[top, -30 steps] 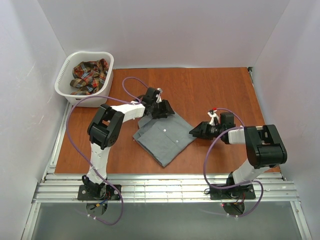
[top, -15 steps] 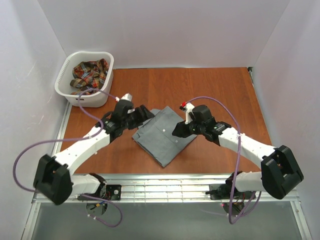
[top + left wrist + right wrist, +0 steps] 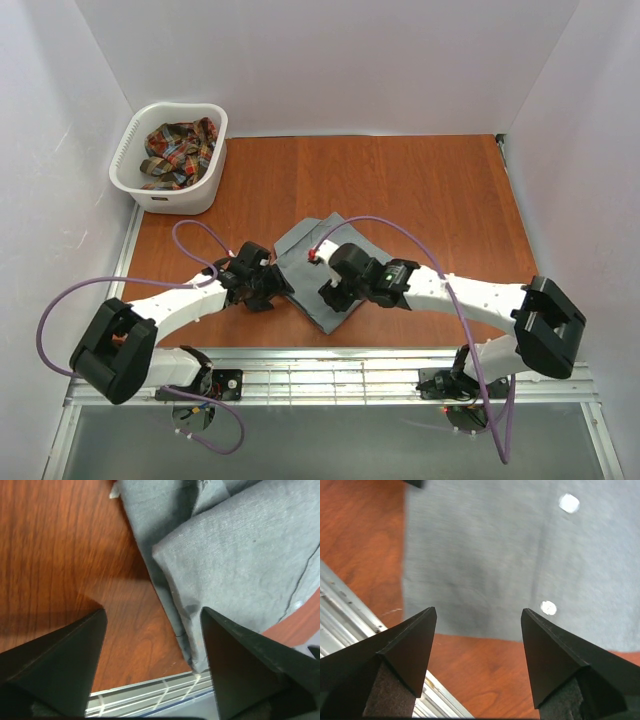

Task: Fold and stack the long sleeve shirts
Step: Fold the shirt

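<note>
Wood tabletop (image 3: 430, 190) carries the part-folded grey shirt (image 3: 308, 240). Left gripper (image 3: 152, 612) is at its near-left corner and right gripper (image 3: 479, 611) over its near edge, both spread wide and empty. Plaid shirt (image 3: 178, 150) sits in the basket (image 3: 135, 185), far-left of it. I reckon next: pinch that edge, fold over.

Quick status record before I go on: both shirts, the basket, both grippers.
shirt 1: plain grey cloth button-front shirt, folded, flat on the wooden table
shirt 2: red, green and yellow plaid shirt, crumpled in the white plastic laundry basket, far left
left gripper: open, over the grey shirt's left edge, empty
right gripper: open, over its near edge, empty
stack: not yet started
</note>
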You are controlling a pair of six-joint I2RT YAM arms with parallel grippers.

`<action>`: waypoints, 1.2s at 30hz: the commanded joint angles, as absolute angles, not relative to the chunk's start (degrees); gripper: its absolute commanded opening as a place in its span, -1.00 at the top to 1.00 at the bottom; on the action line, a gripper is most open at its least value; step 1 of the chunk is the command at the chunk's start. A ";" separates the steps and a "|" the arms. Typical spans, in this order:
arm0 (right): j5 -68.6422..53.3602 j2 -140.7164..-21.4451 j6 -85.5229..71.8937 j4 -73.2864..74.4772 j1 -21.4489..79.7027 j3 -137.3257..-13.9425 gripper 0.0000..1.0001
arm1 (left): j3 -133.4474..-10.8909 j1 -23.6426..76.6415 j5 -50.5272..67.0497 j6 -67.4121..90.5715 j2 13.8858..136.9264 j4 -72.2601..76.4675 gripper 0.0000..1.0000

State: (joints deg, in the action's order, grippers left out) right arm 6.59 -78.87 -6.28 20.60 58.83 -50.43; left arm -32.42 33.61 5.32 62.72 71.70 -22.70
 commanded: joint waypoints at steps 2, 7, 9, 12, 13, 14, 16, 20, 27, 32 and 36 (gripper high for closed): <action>13.27 -82.35 -3.08 22.76 64.59 -55.01 -0.29 | -33.84 33.84 3.96 63.20 76.10 -20.13 -0.36; 16.60 -86.48 -1.33 23.12 69.60 -57.30 -0.29 | -36.12 33.75 3.95 61.53 81.82 -19.34 0.08; 17.84 -88.59 -0.18 22.85 71.70 -58.27 -0.29 | -36.73 33.75 3.60 60.74 82.97 -19.25 0.34; 20.56 -91.66 2.81 22.85 73.64 -59.50 -0.30 | -37.79 33.75 4.13 59.24 82.88 -19.34 0.64; 21.52 -92.28 3.33 22.94 74.09 -59.85 -0.30 | -38.05 33.75 4.13 58.80 82.53 -19.51 0.77; 21.97 -93.24 3.51 22.85 74.44 -60.38 -0.29 | -38.84 33.75 4.30 57.67 82.09 -19.60 1.00; 23.19 -93.95 3.87 22.24 75.41 -60.91 -0.31 | -39.98 33.75 4.31 56.69 81.83 -21.18 1.00; 25.13 -94.83 3.00 20.57 76.64 -61.70 -0.34 | -42.36 33.75 5.71 55.55 81.12 -22.50 1.00; 28.21 -94.22 -2.89 15.65 77.43 -60.21 -0.50 | -46.93 33.75 7.91 54.40 79.54 -24.60 1.00; 30.76 -95.62 -6.50 14.33 77.43 -61.08 -0.70 | -48.78 33.75 9.66 55.11 79.72 -25.31 1.00; 34.36 -97.47 -7.03 14.59 77.34 -62.14 -0.81 | -49.48 33.75 10.63 55.72 79.81 -25.66 1.00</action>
